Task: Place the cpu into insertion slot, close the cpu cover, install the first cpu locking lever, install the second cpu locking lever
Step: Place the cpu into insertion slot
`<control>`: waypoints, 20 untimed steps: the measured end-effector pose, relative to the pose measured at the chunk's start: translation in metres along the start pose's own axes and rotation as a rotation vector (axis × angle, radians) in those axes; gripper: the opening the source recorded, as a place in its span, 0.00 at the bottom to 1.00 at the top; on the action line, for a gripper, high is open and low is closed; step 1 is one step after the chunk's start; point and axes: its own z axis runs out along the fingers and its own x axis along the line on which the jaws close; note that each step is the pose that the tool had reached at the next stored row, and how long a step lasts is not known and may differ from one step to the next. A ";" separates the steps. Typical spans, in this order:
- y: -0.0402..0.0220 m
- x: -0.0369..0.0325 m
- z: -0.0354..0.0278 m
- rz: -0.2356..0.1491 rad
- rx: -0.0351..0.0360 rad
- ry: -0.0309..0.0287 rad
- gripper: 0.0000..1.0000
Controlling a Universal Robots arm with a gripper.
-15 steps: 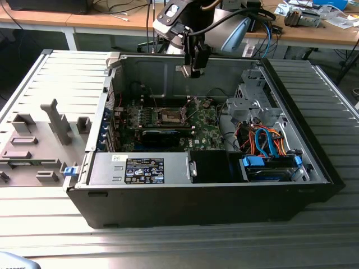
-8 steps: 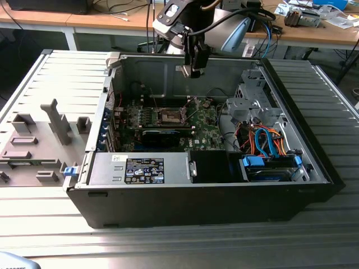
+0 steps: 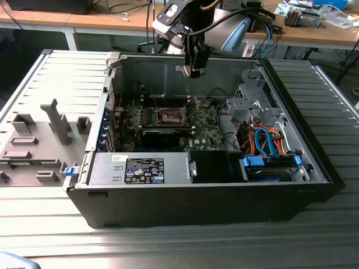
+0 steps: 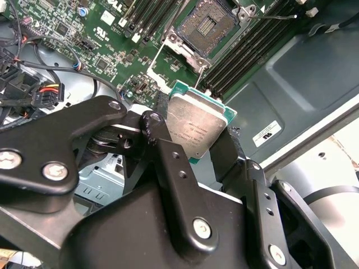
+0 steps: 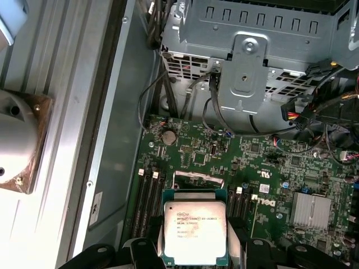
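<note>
The hand (image 4: 193,147) grips the chip (image 4: 196,120) by its edges inside the open computer case (image 3: 314,162), and the empty socket (image 4: 208,23) lies below the hand, so I judge only the pick-up step is finished yet.

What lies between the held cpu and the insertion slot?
In the second wrist view, only the slot's metal rim and green motherboard show between the cpu and the insertion slot.

- In the exterior view the arm (image 3: 231,28) comes in from the far side, with its wrist (image 3: 171,17) bent downward.
- The jaws point down, clamped on two opposite edges of the cpu (image 4: 196,126).
</note>
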 end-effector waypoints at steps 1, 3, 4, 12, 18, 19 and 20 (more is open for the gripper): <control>0.0000 0.0000 0.0000 0.001 0.0000 0.0000 0.55; 0.0000 0.0000 0.0000 0.002 -0.0001 -0.0001 0.55; 0.0000 0.0000 0.0000 0.003 -0.0002 -0.0002 0.55; 0.0000 0.0000 0.0000 0.010 -0.0005 -0.0007 0.55; 0.0000 0.0000 0.0000 0.014 -0.0007 -0.0010 0.55; 0.0000 0.0000 0.0000 0.015 -0.0008 -0.0010 0.55; 0.0000 0.0000 0.0000 0.016 -0.0008 -0.0011 0.55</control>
